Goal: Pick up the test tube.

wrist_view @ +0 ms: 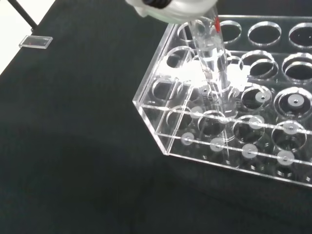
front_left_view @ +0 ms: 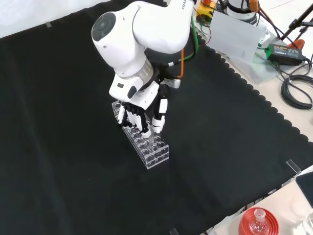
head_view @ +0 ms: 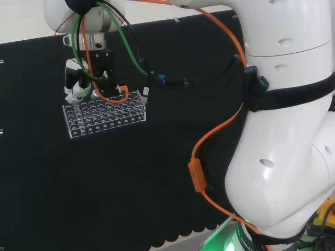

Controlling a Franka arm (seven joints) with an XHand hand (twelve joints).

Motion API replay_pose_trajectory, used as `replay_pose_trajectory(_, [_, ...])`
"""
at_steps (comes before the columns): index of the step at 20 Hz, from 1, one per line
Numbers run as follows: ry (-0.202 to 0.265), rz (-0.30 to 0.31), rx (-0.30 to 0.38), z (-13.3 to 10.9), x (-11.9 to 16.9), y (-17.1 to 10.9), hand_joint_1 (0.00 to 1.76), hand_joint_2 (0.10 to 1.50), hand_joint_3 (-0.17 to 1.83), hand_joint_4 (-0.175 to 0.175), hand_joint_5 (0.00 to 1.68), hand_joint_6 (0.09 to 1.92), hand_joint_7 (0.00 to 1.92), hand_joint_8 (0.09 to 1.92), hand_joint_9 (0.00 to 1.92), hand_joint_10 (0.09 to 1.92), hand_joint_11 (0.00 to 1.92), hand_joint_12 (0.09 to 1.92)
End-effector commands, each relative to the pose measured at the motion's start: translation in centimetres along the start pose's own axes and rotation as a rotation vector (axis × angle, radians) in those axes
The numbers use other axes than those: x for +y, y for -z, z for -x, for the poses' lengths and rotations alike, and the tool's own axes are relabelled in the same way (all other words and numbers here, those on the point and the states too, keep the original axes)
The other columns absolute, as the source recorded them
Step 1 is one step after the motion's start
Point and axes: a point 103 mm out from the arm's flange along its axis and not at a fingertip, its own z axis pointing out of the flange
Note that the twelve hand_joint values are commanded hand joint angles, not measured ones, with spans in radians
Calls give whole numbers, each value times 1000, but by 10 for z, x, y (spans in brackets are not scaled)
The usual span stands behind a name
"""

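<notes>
**Hand on the tube at the rack's end**

The hand [front_left_view: 142,110] hangs over the end of the clear rack [front_left_view: 155,155] farther from the arm's base, fingers [front_left_view: 133,120] pointing down and curled in toward the thumb [front_left_view: 159,120]. In the wrist view a clear tube [wrist_view: 213,63] runs straight out from under the blurred white part of the hand [wrist_view: 170,9] and down into a hole near the rack's [wrist_view: 161,122] corner, so I judge the hand is pinching the tube by its top. The contact itself is hidden, though, so that is a reading and not a thing seen.

The tube stands slightly tilted against the rack's holes, its lower part still inside the rack. A red mark shows near its top.

To do this step well, the lift should go straight along the tube's own line, so the glass does not bind against the hole's rim and drag the light rack up with it. It should be slow until the tube's bottom clears the top plate. Any sideways move should wait until then.

Farther from the hand, the rack's [head_view: 104,112] other holes look empty in the head view, where the hand [head_view: 78,83] sits at its left end. Beyond it lies bare black cloth [front_left_view: 58,161].
</notes>
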Motion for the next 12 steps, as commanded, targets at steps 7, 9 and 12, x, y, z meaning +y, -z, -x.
replay_pose_trajectory(7, [-11,42,-16,-1,-1,6,1420,996,-94,-175,1310,423,1436,507,1348,150,563,1317])
replay_pose_trajectory(9, [-9,39,-18,-1,-1,7,1421,1013,-135,-175,1320,407,1444,496,1369,109,565,1315])
replay_pose_trajectory(12, [-3,37,-23,-2,-1,9,1422,1027,-171,-175,1327,396,1451,486,1384,87,566,1316])
